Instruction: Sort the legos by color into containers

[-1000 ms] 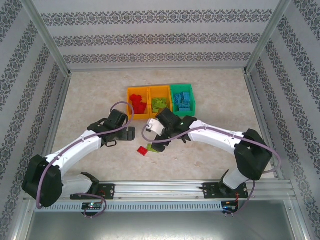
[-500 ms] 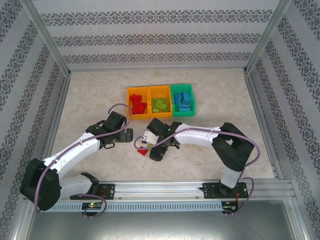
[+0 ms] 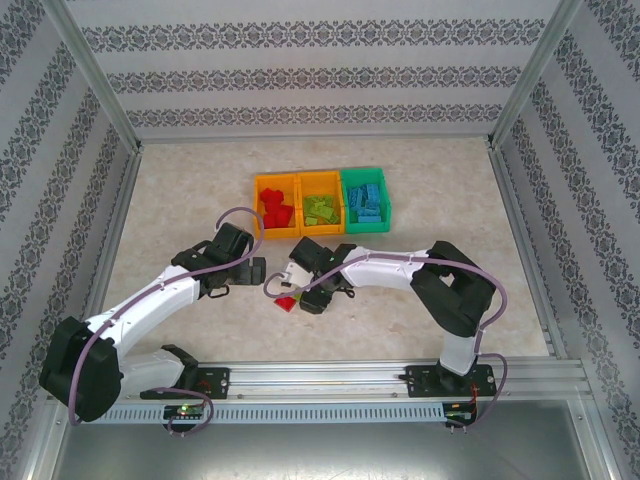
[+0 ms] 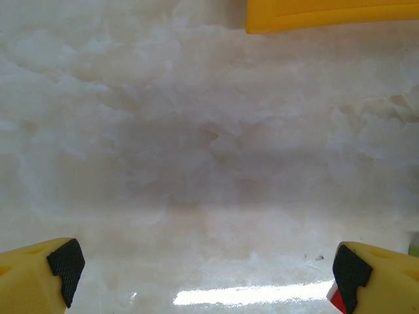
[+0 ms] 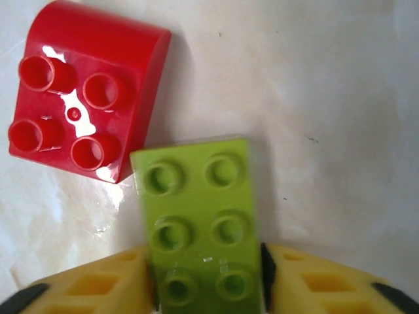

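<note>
In the right wrist view a lime green lego (image 5: pixel 200 226) lies on the table, and my right gripper (image 5: pixel 206 288) is closing on its near end, yellow fingers (image 5: pixel 98 284) at both sides. A red lego (image 5: pixel 85 98) lies just beyond it, its corner touching. From above, the right gripper (image 3: pixel 303 296) stands low over the green lego. My left gripper (image 3: pixel 258 270) hovers open just left of it, nothing between its fingers (image 4: pixel 62 265). The containers stand in a row: an orange one (image 3: pixel 258 203) with red legos, an orange one (image 3: pixel 320 180) with green legos, a green one (image 3: pixel 388 198) with blue legos.
A corner of an orange bin (image 4: pixel 327 13) juts in at the top of the left wrist view, over bare marble tabletop (image 4: pixel 209 163). Aluminium frame posts (image 3: pixel 110 200) and patterned walls bound the table. The two arms sit close together near the table's middle.
The right arm folded in and came down onto the two loose legos. Its jaws began closing on the green lego. The left arm barely moved.
</note>
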{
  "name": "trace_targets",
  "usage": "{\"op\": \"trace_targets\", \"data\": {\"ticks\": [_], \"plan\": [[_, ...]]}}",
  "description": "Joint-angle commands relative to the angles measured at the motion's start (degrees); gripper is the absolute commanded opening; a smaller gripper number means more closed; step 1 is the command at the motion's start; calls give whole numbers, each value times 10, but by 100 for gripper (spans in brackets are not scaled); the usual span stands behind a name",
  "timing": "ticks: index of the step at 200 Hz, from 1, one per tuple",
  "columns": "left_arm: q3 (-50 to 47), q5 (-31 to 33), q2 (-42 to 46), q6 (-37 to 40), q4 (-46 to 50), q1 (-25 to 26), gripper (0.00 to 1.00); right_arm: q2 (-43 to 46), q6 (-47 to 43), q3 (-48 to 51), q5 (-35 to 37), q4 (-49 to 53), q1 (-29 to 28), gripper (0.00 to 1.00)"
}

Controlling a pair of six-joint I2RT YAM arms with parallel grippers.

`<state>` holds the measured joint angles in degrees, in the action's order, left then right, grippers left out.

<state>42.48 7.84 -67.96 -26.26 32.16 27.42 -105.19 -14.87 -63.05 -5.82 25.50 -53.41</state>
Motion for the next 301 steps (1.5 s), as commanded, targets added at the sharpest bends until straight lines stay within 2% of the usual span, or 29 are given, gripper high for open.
{"op": "trace_targets", "data": {"ticks": [1,14,53,86,152,205,233,245,252,276,301], "plan": [[-7,17,9,-8,18,1,99,10,9,4,27,-11,5,34],[-7,19,10,-7,20,1,99,31,18,13,14,-21,15,30],[-6,12,9,-4,20,1,99,108,65,30,-37,-69,66,27],[-8,5,7,-3,13,1,99,132,125,-7,-31,-86,120,28],[-12,-7,4,-6,4,1,99,-1,280,-197,39,-31,204,29],[-10,-9,5,-3,4,1,99,-109,331,-305,67,6,228,33],[-14,-15,4,-5,-1,1,99,-138,351,-332,52,11,237,39],[-15,-19,3,-6,-2,1,100,-146,351,-342,52,20,237,48],[-15,-19,2,-7,-2,1,100,-148,351,-346,54,25,237,58],[-15,-21,1,-8,-2,1,99,-136,350,-339,59,25,237,73],[-16,-18,1,-11,-3,1,99,-94,343,-304,61,7,229,79]]}}
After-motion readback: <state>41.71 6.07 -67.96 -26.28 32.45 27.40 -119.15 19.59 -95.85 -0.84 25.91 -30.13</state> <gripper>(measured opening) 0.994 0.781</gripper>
